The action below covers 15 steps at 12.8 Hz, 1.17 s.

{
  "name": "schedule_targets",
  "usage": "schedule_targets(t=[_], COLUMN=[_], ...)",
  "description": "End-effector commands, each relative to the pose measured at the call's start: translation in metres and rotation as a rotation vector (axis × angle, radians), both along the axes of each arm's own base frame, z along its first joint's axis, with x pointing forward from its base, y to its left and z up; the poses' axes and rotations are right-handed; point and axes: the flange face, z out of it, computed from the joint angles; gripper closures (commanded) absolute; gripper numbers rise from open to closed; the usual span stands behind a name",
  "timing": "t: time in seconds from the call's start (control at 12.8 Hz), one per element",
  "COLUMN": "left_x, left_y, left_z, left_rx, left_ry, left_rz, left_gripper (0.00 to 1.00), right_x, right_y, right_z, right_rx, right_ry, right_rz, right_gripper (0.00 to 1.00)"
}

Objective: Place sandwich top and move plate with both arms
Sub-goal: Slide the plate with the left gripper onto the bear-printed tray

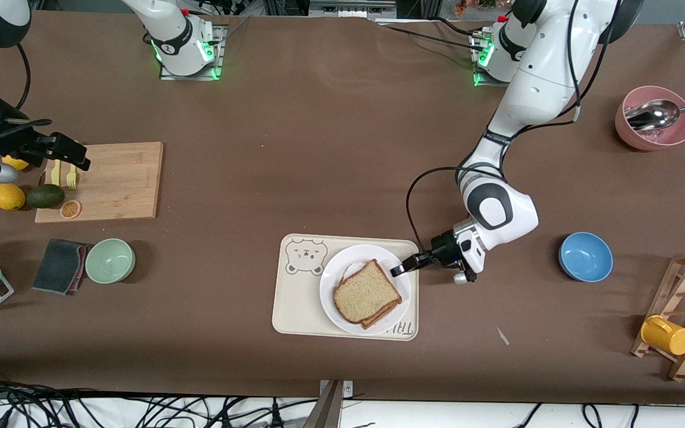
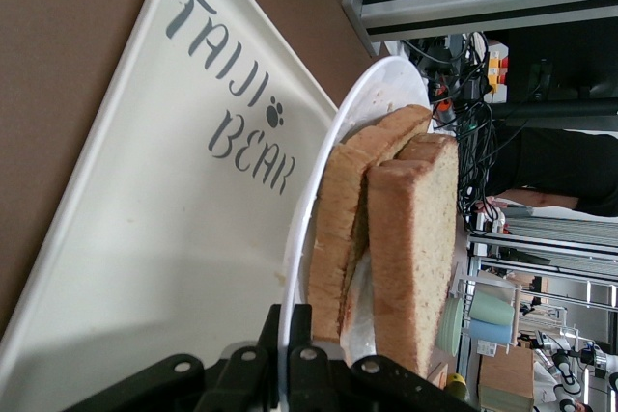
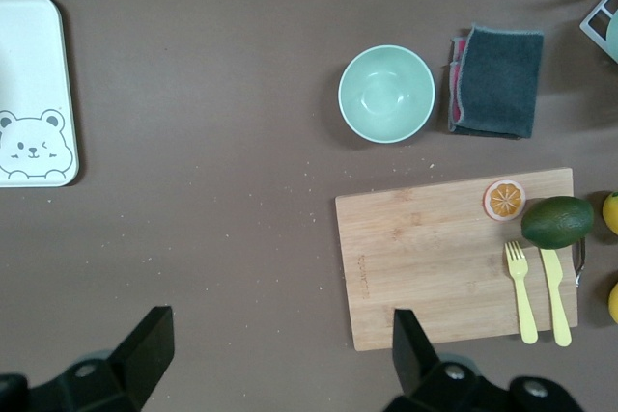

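With the sandwich top [image 1: 367, 290] already on the plate [image 1: 342, 318] in the tray [image 1: 295, 309], left end effector [image 1: 403, 267] is clenched on the plate rim. Right end effector [image 1: 72, 156] waits released over the cutting board [image 1: 122, 178]; keep it there, slide the plate further onto the tray with the left, then let go.

White plate [image 1: 342, 297], tan sandwich top [image 1: 366, 291], brown-crusted.
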Motion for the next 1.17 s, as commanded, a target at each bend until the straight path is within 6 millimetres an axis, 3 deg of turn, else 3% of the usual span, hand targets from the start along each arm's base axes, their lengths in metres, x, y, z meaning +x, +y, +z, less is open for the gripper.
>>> schedule_targets(t=[0.0,0.55,0.63,0.7,0.86,1.09], left_x=[0.007,-0.007,-0.007,-0.007,-0.012,-0.02], left_y=[-0.018,-0.028,-0.028,-0.028,-0.025,-0.017], left_z=[-0.009,-0.028,-0.027,-0.027,-0.031,-0.032], left_rx=[0.009,0.024,0.021,0.016,0.022,0.042], left_ry=[-0.001,0.028,0.032,0.046,0.058,0.072], left_rz=[0.021,0.0,0.003,0.011,0.012,0.009], left_gripper=[1.0,1.0,0.96,0.76,0.59,0.53], right_x=[0.002,0.002,0.002,0.002,0.003,0.005], right_y=[0.003,-0.001,0.0,0.0,0.0,0.002], right_z=[0.008,0.006,0.006,0.006,0.006,0.007], right_rx=[0.006,0.014,0.012,0.014,0.015,0.016], right_ry=[-0.014,-0.009,-0.009,-0.009,-0.014,-0.031], right_rz=[0.012,0.003,0.005,0.005,0.003,0.005], right_gripper=[0.0,0.0,0.0,0.0,0.0,0.0])
